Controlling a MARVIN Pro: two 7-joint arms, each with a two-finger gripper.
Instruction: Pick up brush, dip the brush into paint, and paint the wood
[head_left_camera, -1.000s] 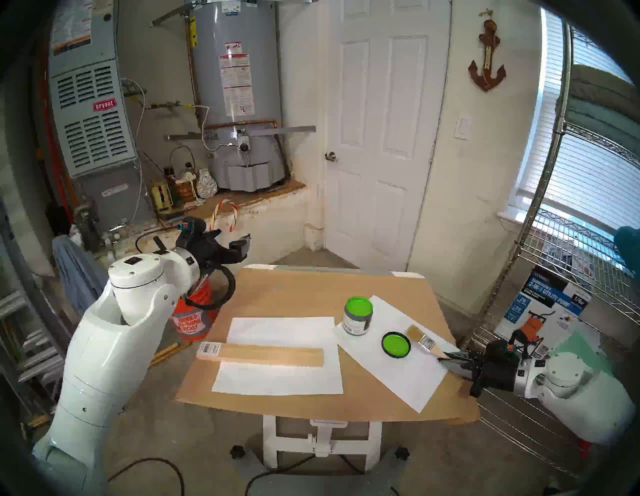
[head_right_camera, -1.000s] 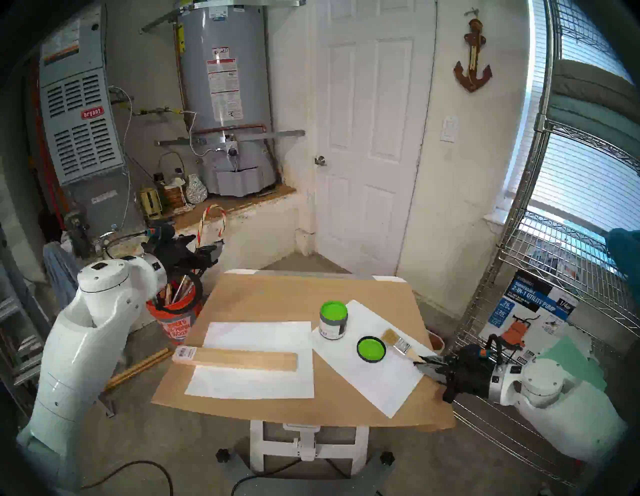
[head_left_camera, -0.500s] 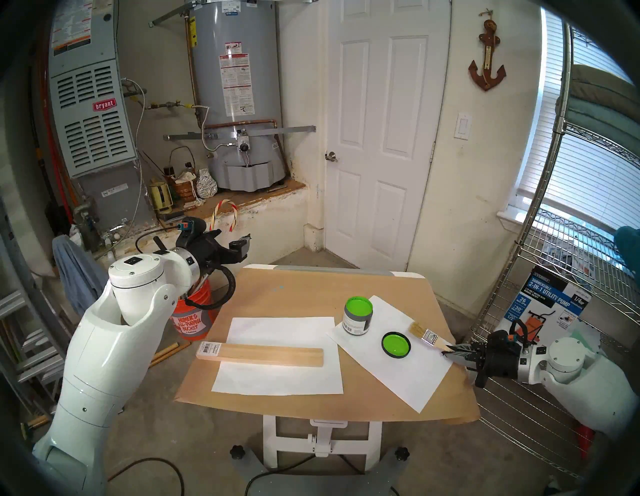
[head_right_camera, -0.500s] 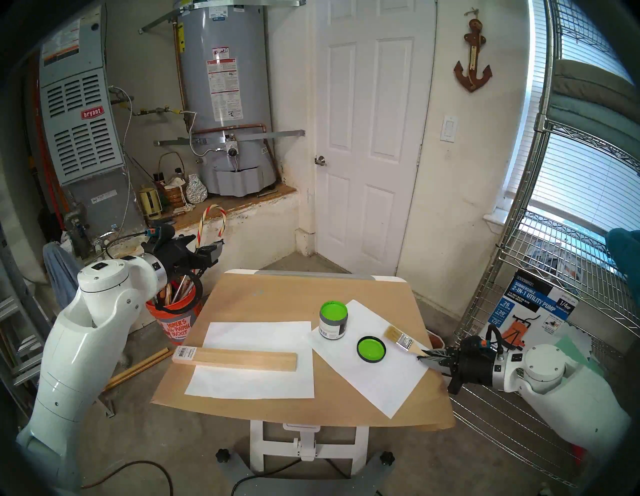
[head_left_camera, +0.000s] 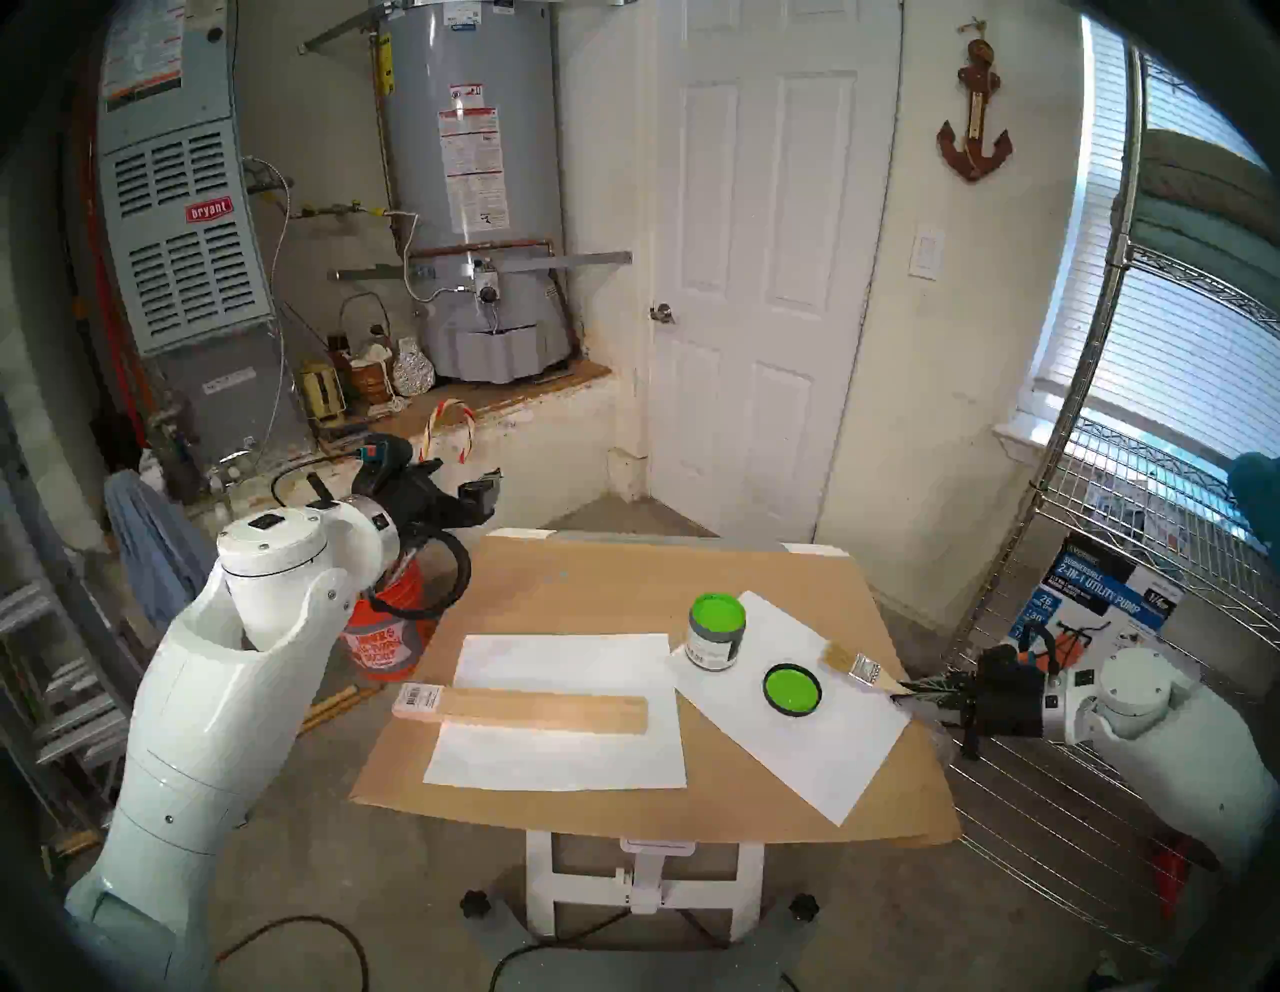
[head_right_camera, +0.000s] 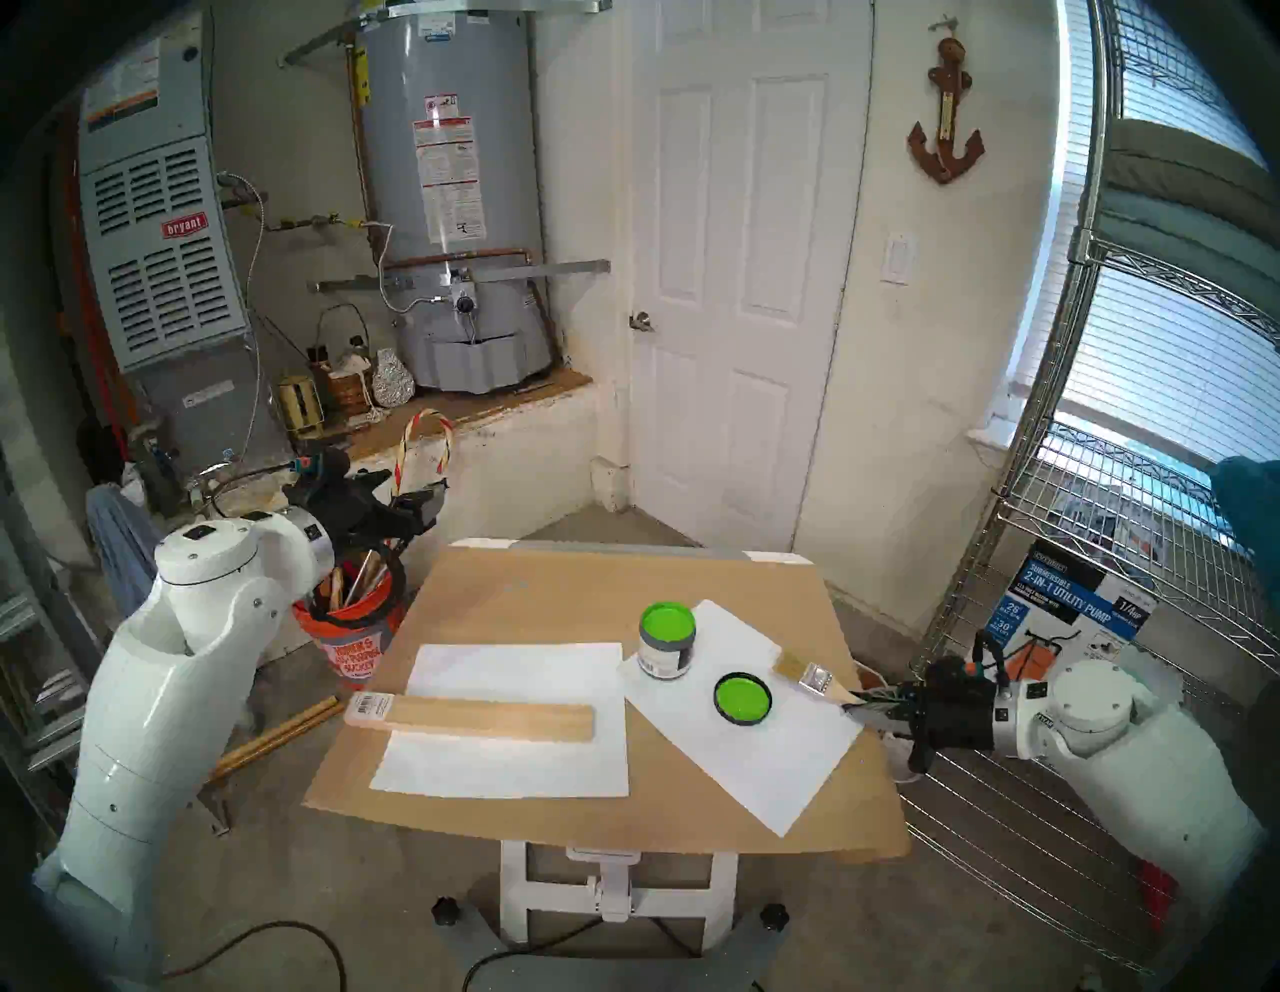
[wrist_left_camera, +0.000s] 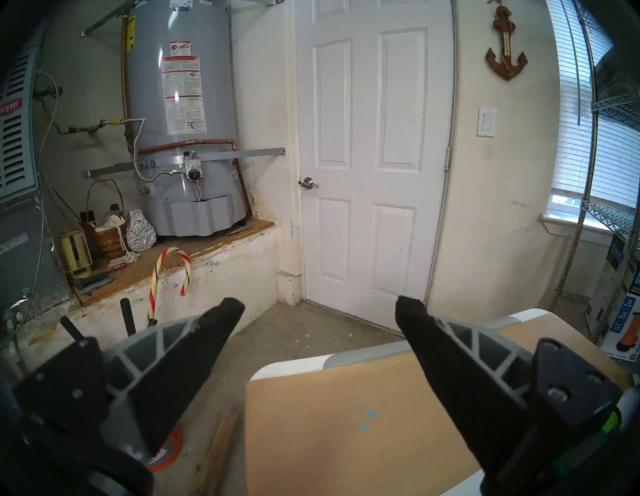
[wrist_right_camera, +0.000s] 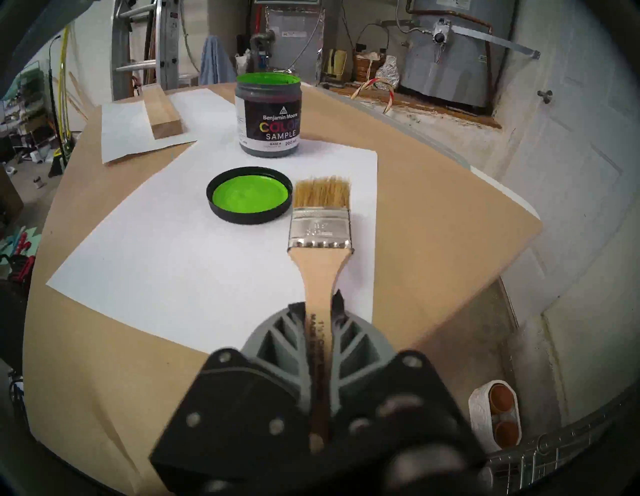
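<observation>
My right gripper (head_left_camera: 907, 693) (wrist_right_camera: 320, 311) is shut on the wooden handle of the brush (head_left_camera: 859, 669) (wrist_right_camera: 320, 228), holding it above the white paper with its clean tan bristles pointing toward the paint. The paint (head_left_camera: 717, 612) (wrist_right_camera: 268, 78) is bright green in an open small jar at the table's middle right. The jar's lid (head_left_camera: 792, 688) (wrist_right_camera: 250, 194), green inside, lies face up just left of the brush. The wood (head_left_camera: 519, 709) (wrist_right_camera: 162, 112), a pale board with a barcode sticker, rests on another white sheet at the left. My left gripper (head_left_camera: 485, 495) (wrist_left_camera: 320, 304) hangs open off the table's far left corner.
The tan table top (head_left_camera: 623, 575) carries two white paper sheets (head_left_camera: 554, 755). An orange bucket (head_left_camera: 384, 641) stands on the floor left of the table. A wire shelf rack (head_left_camera: 1108, 554) is close behind my right arm. A white door and a water heater stand beyond.
My right gripper has drawn the brush slightly to the right, staying at about the same height. The left arm has not moved.
</observation>
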